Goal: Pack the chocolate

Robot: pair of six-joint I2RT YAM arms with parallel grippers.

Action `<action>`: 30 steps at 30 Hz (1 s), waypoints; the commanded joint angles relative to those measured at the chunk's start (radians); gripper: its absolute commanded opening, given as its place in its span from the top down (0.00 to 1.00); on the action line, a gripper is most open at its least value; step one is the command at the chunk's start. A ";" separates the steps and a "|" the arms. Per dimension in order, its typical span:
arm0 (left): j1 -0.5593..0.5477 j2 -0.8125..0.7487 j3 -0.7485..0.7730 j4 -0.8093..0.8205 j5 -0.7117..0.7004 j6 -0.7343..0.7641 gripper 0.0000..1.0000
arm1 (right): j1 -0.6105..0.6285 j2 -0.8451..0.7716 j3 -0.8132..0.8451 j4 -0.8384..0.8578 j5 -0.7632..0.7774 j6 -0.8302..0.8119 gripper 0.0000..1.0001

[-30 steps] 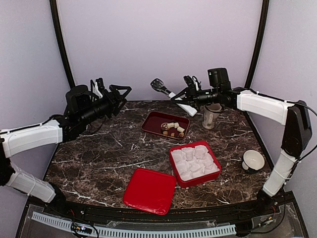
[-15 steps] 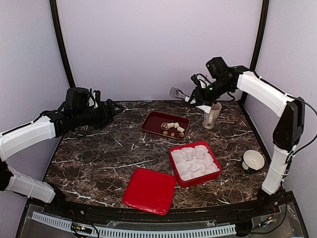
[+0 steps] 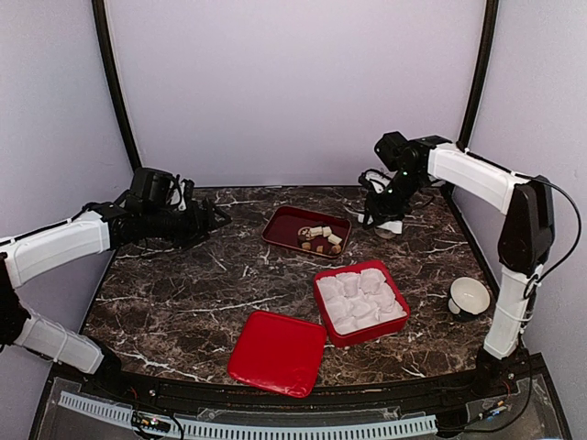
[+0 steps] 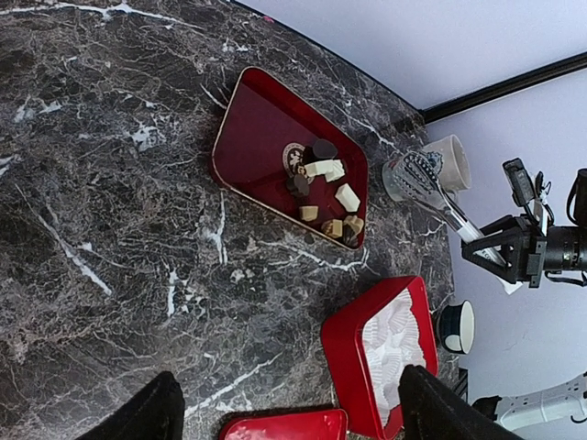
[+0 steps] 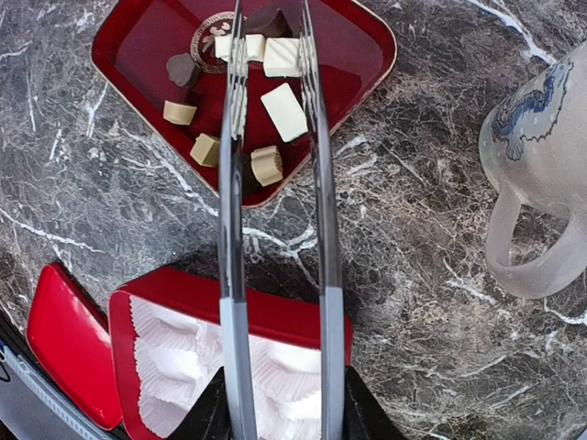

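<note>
Since the tongs (image 5: 229, 229) were empty, I read the step as reaching for a first piece.

Layout on the table (image 3: 183, 293), big to small:
- red box (image 3: 326, 275) of white paper cups (image 3: 360, 298) near centre
- its lid (image 3: 275, 353) lying off, near-left of it
- shallow red tray (image 3: 280, 225) further back
- frosted mug (image 5: 541, 165) to the tray's right

To do it well:
- swing the blades clear of the mug first
- come down steep over the tray and straddle one lump only
- pinch gently so it doesn't squirt out
- lift straight, then drop it into a single cup

Loose pieces at the edge of the group looked easier than the ones bunched together.

Grip-wise, the right gripper (image 3: 383, 213) was clamped narrow on the tongs' handle. The blades stood apart with nothing between them. Over the far left of the table the left gripper (image 3: 204, 220) was spread wide, holding nothing, well apart from everything.

Most of the chocolate (image 5: 284, 110) lay in the tray's right half as seen from above, dark, tan and cream bits loosely grouped. From the right wrist camera the blades lined up straight across those pieces, with the box nearer the wrist. From the left wrist camera the tong tips sat beside the mug, short of the tray. So I judged they weren't touching any chocolate yet. Tip height above the table: couldn't tell.
</note>
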 commanded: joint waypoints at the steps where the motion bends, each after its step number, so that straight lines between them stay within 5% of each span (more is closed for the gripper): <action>1: 0.005 0.009 0.010 -0.009 0.023 0.020 0.17 | 0.009 0.042 0.001 0.009 0.037 -0.023 0.68; 30: 0.042 0.065 0.028 -0.003 0.050 0.027 0.15 | 0.097 0.201 0.074 -0.018 0.172 -0.040 0.65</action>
